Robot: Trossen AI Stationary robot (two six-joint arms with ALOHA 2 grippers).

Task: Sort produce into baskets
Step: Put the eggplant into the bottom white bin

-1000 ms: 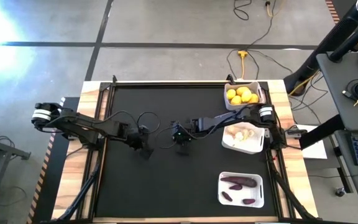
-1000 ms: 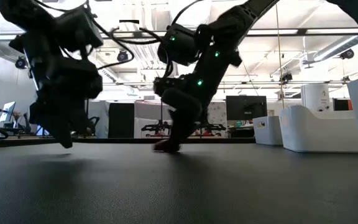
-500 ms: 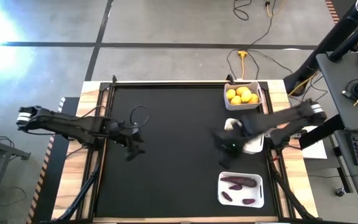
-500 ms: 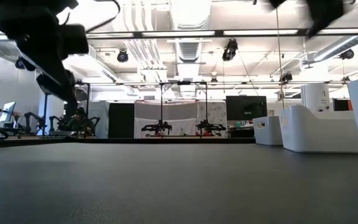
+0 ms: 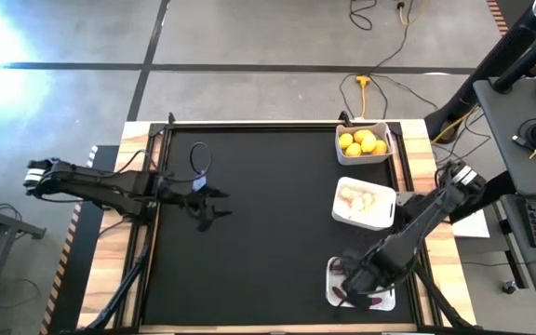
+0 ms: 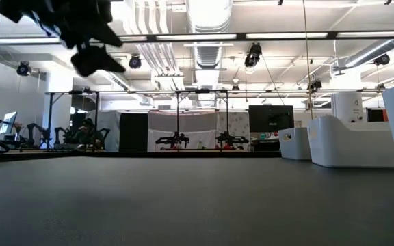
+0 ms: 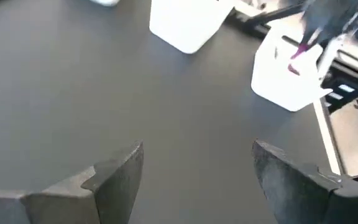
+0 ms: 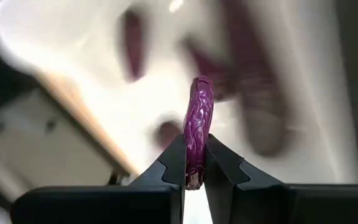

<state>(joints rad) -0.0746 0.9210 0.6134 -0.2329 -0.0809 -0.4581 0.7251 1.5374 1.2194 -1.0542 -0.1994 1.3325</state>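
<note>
Produce is almost wholly sorted, by our reading: lemons (image 5: 364, 142) sit in the far basket (image 5: 390, 149), whitish bulbs (image 5: 356, 198) in the middle basket (image 5: 380, 218), and eggplants (image 8: 257, 106) lie in the near basket (image 5: 331, 272) at the tabletop's right edge. We see one small purple piece (image 8: 197, 127) clamped upright between the jaws of the right end effector (image 8: 194, 177), which hangs directly over that near basket; we judge the drop into it is the one step left. We find no loose item on the black tabletop (image 5: 268, 233) in the overhead or table-level views. The left end effector (image 7: 197, 165) hovers over the tabletop's left part, jaws spread wide and holding nothing, well apart from the baskets. Open room is generous: the whole centre and left of the mat is bare. The tight spot is on the right, where the three baskets line the edge, the near one close to the front corner, with the right arm (image 5: 422, 223) slanting past the middle basket.
</note>
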